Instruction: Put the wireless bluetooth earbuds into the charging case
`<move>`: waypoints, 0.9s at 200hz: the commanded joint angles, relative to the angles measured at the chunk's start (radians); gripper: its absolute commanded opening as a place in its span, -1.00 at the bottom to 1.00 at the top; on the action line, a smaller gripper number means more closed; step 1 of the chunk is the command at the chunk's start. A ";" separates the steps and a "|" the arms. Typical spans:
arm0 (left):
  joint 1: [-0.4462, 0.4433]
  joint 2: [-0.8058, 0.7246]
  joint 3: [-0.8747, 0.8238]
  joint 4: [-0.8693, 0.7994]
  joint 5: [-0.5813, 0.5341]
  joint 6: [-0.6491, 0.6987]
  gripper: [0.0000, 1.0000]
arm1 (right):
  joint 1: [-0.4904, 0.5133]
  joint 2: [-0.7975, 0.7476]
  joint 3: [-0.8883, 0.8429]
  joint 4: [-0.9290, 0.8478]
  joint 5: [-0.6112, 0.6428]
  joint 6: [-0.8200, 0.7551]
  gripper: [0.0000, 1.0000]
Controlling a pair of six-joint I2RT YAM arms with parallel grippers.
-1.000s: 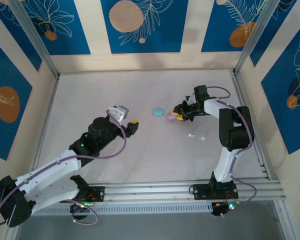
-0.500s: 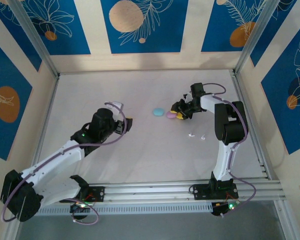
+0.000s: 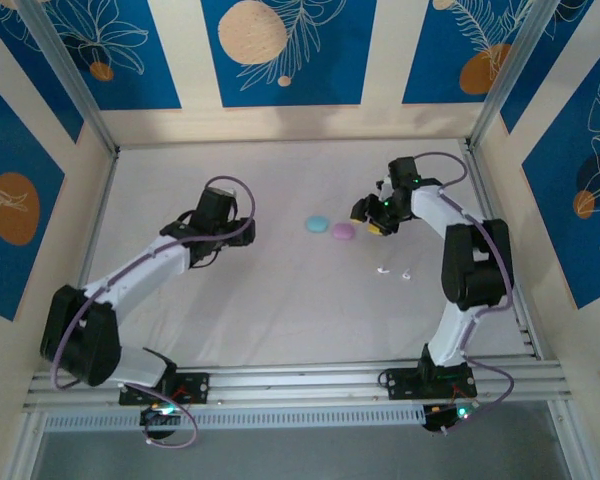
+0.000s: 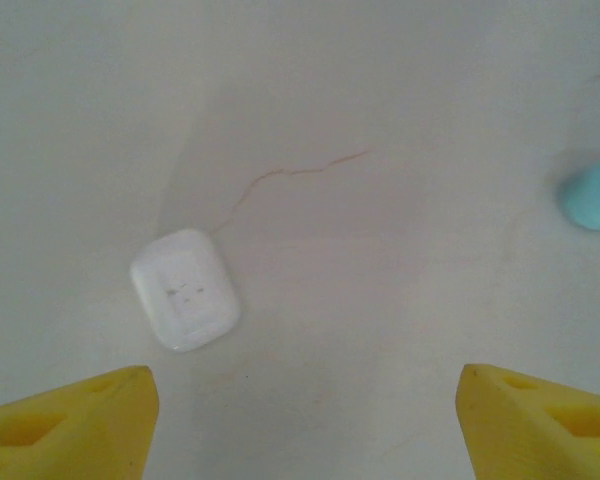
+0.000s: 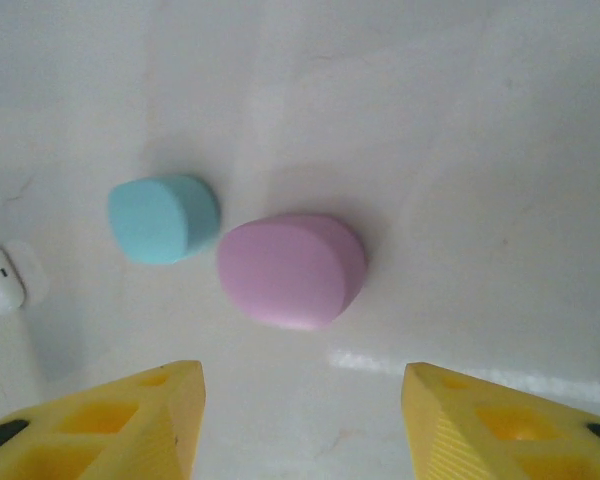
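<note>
A pink pebble-shaped charging case [image 5: 292, 270] lies shut on the table, with a pale blue one [image 5: 163, 219] touching its left side. My right gripper [image 5: 300, 430] hovers just short of the pink case. It is open, with nothing between its yellow fingers [image 5: 105, 425]. Two tiny white earbuds [image 3: 382, 269] [image 3: 405, 275] lie loose on the table, nearer than that gripper [image 3: 371, 220]. A white rounded-square case [image 4: 185, 290] lies shut ahead and left of my left gripper [image 4: 305, 440], which is open and empty above the bare table.
The white table [image 3: 280, 310] is fenced by patterned blue walls and metal posts [image 3: 75, 85] at the back corners. An aluminium rail [image 3: 310, 380] runs along the near edge. The blue case [image 4: 592, 195] appears at the left wrist view's right edge.
My right gripper has opened and drawn back slightly to the right, leaving the pink case free on the table. My left arm has stretched out towards the back.
</note>
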 commanded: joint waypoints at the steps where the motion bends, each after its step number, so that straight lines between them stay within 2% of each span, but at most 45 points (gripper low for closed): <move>1: 0.046 0.090 0.073 -0.128 -0.062 -0.096 0.52 | 0.017 -0.120 -0.041 -0.059 0.024 -0.035 0.11; 38: 0.072 0.269 0.205 -0.226 -0.114 -0.138 0.48 | 0.021 -0.261 -0.103 -0.093 0.015 -0.034 0.11; 83: 0.090 0.402 0.286 -0.245 -0.116 -0.171 0.49 | 0.020 -0.375 -0.135 -0.149 0.010 -0.041 0.11; 142: 0.116 0.484 0.284 -0.218 -0.113 -0.201 0.45 | 0.019 -0.408 -0.143 -0.184 -0.013 -0.036 0.11; 164: 0.122 0.495 0.259 -0.193 -0.091 -0.191 0.39 | 0.019 -0.418 -0.149 -0.193 -0.019 -0.029 0.11; 180: 0.122 0.494 0.243 -0.182 -0.083 -0.176 0.28 | 0.019 -0.429 -0.161 -0.191 -0.022 -0.021 0.11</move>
